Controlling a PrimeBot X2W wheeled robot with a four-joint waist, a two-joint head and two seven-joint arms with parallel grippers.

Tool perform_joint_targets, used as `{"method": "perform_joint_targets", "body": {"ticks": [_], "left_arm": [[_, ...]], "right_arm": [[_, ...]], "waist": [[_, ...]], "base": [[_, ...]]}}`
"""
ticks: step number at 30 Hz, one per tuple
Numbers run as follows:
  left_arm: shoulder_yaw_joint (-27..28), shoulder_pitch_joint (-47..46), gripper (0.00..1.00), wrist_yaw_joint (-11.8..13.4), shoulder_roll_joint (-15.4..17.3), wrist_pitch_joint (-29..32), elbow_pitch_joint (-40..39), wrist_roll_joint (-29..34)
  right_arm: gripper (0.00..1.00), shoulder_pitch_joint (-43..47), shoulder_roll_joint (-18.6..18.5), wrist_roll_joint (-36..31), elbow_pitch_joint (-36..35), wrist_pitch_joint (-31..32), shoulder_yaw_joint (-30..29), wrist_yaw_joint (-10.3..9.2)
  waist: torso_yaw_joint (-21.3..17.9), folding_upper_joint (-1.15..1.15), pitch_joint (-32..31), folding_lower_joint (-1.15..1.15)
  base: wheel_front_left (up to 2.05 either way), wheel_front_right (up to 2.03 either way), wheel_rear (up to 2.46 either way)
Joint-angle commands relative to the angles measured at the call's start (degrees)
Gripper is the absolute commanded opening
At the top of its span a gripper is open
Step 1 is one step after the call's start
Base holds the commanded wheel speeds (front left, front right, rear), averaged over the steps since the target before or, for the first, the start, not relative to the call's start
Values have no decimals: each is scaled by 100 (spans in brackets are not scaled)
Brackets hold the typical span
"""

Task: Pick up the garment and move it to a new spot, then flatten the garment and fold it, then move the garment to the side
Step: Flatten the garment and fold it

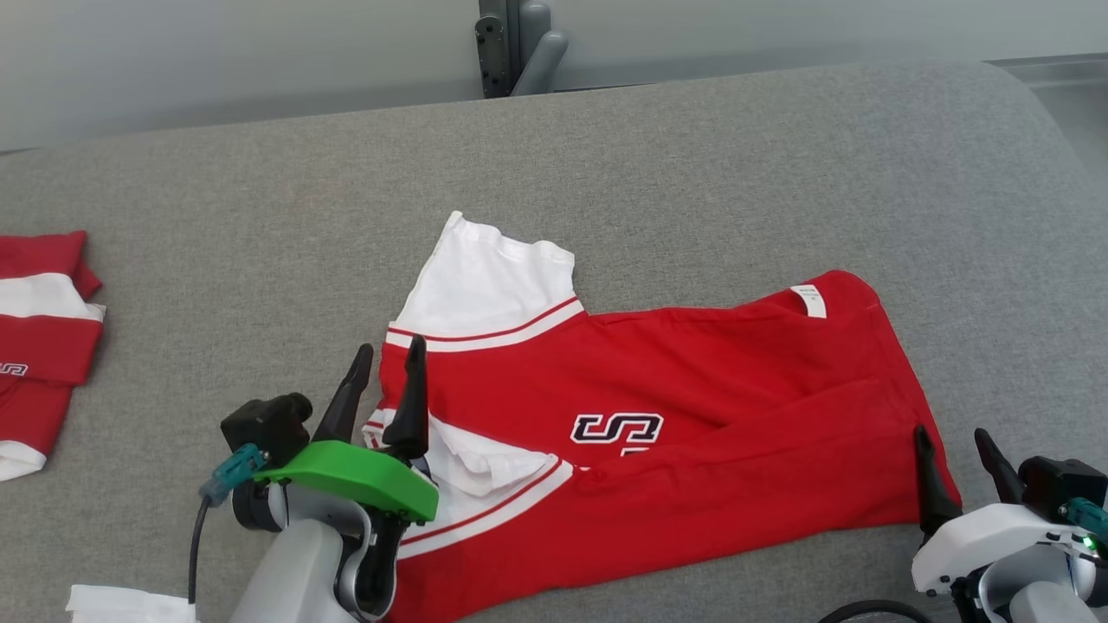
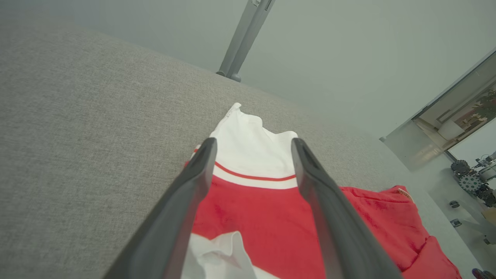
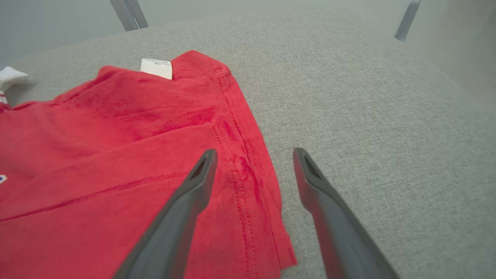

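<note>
A red garment [image 1: 692, 407] with white sleeves and a dark logo lies partly folded on the grey table [image 1: 658, 164], its lower half doubled over. My left gripper [image 1: 389, 359] is open above the garment's left end, near the white sleeves; in the left wrist view the left gripper [image 2: 254, 147] has the white sleeve [image 2: 252, 149] of the garment [image 2: 267, 209] showing between its fingers. My right gripper [image 1: 952, 446] is open at the garment's right hem. In the right wrist view the right gripper [image 3: 254, 155] straddles the stitched edge of the garment [image 3: 116, 155], holding nothing.
Another folded red and white garment [image 1: 39, 337] lies at the table's left edge. A white cloth [image 1: 130, 603] shows at the bottom left. A grey post [image 1: 519, 43] stands behind the table's far edge. Bare grey surface lies behind and to the right.
</note>
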Motion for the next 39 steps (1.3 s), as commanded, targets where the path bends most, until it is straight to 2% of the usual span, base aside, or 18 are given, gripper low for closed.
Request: {"method": "perform_joint_targets", "body": {"ticks": [1,6,10,16,30,33,34,39], "left_arm": [[-2,13,100,-20,23,6,-22,184],[-71,359,100,-20,23,6,-139,751],[-354,783,100,-20,24,6,-321,962],[-891,1214,100,-20,25,5,-274,980],[-1074,1004,100,-15,24,5,-71,1048],[-1093,972,32,-15,25,5,24,999],[-1121,958,1,-15,24,5,38,1003],[-1123,838,0,-15,25,5,-58,1113]], "right_arm": [[100,-15,19,2,23,-14,-15,-11],[100,-21,80,-36,41,-14,-46,-11],[100,35,95,-40,60,-14,-76,-11],[100,81,100,-41,71,-15,-77,-11],[100,13,54,-21,31,-14,-38,-11],[100,5,58,-23,35,-14,-45,-11],[100,-3,61,-22,34,-14,-47,-11],[100,-36,69,-18,20,-14,-77,-11]], "waist": [[-5,-1,-6,0],[-5,-1,-53,0],[44,-1,-122,0],[100,-1,-169,0],[-106,-1,-89,0],[-145,-1,-70,0],[-154,-1,-63,0],[-164,-1,-26,0]], "base": [[0,0,0],[0,0,0],[0,0,0],[0,0,0],[0,0,0],[0,0,0],[0,0,0],[0,0,0]]}}
